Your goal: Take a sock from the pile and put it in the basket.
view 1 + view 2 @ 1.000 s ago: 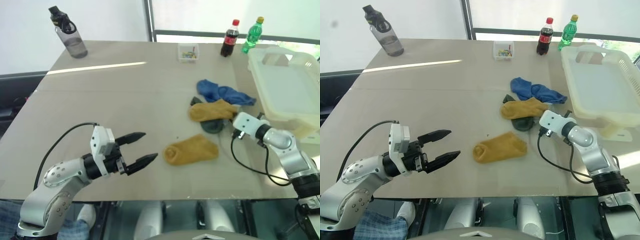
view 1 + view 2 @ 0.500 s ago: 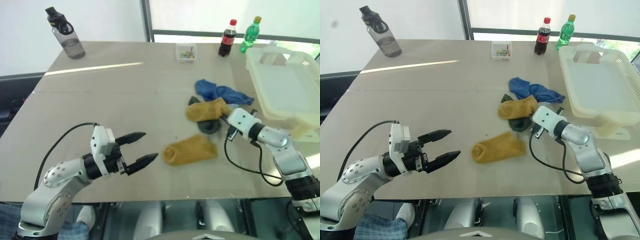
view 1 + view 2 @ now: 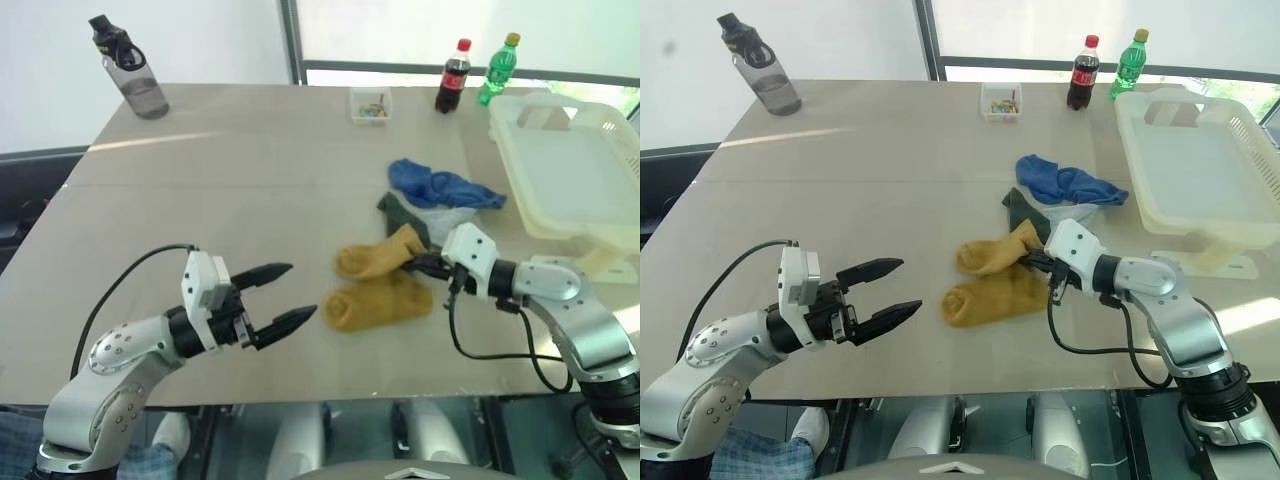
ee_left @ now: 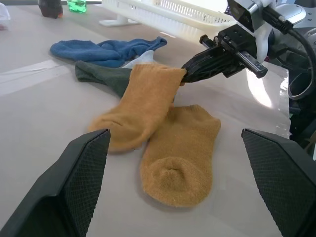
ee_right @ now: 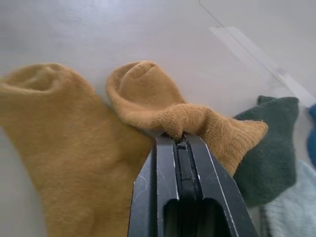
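Counted on the bench (image 3: 230,180):

Two mustard yellow socks: one (image 3: 377,255) pinched in the right tool (image 3: 420,266), the other (image 3: 375,302) lying flat just beside it.
One blue sock (image 3: 440,186), bunched.
One dark green sock (image 3: 403,214).
One pale white sock (image 3: 446,217), partly covered.
One cream-white basket (image 3: 560,170).
Two soft-drink bottles: one dark with a red cap (image 3: 452,76), one green with a yellow cap (image 3: 498,70).
One grey water bottle (image 3: 130,68).
One small clear box (image 3: 370,104).
Two tools, left (image 3: 283,296) and right.
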Available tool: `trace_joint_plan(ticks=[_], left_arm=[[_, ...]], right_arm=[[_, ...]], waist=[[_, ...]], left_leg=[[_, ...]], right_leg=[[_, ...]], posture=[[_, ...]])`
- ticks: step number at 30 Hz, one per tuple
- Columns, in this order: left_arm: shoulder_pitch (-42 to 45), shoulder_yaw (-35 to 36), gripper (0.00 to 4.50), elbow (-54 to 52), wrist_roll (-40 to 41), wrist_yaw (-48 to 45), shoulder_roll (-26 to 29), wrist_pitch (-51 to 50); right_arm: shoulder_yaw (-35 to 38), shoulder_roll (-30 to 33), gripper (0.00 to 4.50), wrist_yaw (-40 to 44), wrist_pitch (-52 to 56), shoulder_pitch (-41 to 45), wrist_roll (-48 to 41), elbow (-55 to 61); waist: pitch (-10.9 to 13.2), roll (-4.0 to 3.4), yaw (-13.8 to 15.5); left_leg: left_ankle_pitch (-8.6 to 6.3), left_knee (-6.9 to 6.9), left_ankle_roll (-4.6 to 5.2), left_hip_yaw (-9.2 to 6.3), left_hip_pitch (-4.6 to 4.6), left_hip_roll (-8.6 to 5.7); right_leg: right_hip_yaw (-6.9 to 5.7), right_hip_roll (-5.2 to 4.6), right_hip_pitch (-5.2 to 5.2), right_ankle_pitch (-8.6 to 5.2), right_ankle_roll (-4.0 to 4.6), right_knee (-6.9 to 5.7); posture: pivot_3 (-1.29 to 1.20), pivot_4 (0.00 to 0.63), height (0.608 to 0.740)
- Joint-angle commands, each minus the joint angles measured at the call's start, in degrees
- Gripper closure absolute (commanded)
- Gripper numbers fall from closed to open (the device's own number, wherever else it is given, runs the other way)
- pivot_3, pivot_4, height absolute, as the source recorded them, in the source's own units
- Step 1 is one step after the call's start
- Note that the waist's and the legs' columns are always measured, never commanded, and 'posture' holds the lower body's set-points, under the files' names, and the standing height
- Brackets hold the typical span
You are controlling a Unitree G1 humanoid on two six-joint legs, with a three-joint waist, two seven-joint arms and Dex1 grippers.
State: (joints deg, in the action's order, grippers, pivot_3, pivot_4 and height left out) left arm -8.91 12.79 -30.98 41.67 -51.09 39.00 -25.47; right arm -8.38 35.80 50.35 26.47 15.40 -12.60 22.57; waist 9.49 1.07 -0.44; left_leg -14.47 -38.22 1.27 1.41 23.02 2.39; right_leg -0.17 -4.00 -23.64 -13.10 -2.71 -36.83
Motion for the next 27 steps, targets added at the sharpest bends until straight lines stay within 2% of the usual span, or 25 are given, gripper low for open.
trace_joint_plan(ticks=[1, 10, 18, 27], left_arm=[[-0.27, 0.21, 0.0, -1.9, 0.03, -0.36, 0.05, 1.06], [-0.6, 0.29, 0.0, -2.21, 0.29, -0.14, 0.18, 0.7], [-0.55, -0.71, 0.0, -1.4, -2.85, 3.17, 0.12, -0.18], [-0.17, -1.49, 0.0, -0.51, -3.41, 3.22, 0.08, -0.24]], right_arm=[[-1.04, 2.07, 4.48, 3.53, 1.19, -2.22, -3.34, 5.48], [-3.33, 1.7, 4.48, -0.37, -1.58, -1.71, 1.8, 3.25], [-3.68, -1.68, 4.48, -8.75, -8.57, 1.31, 10.71, -3.48], [-4.18, -2.09, 4.48, -7.57, -9.94, 0.21, 11.3, -3.43]], waist=[[0.0, 0.0, 0.08], [0.03, 0.03, -0.03], [0.04, 0.04, -0.08], [0.05, 0.04, -0.07]], left_leg=[[0.0, 0.0, 0.0, 0.0, 0.0, 0.0], [0.0, -0.03, 0.0, 0.01, -0.03, 0.0], [0.0, -0.02, 0.0, 0.03, 0.0, 0.0], [0.0, -0.01, 0.0, 0.01, 0.0, 0.0]], right_leg=[[0.0, 0.0, 0.01, 0.0, 0.0, 0.0], [-0.01, -0.01, 0.0, -0.01, -0.03, -0.01], [0.0, -0.01, -0.01, 0.0, -0.01, 0.0], [0.0, -0.01, 0.0, 0.0, -0.01, 0.01]], posture=[[0.0, 0.15, 0.74], [0.0, 0.15, 0.74], [0.0, 0.15, 0.74], [0.0, 0.15, 0.74]])
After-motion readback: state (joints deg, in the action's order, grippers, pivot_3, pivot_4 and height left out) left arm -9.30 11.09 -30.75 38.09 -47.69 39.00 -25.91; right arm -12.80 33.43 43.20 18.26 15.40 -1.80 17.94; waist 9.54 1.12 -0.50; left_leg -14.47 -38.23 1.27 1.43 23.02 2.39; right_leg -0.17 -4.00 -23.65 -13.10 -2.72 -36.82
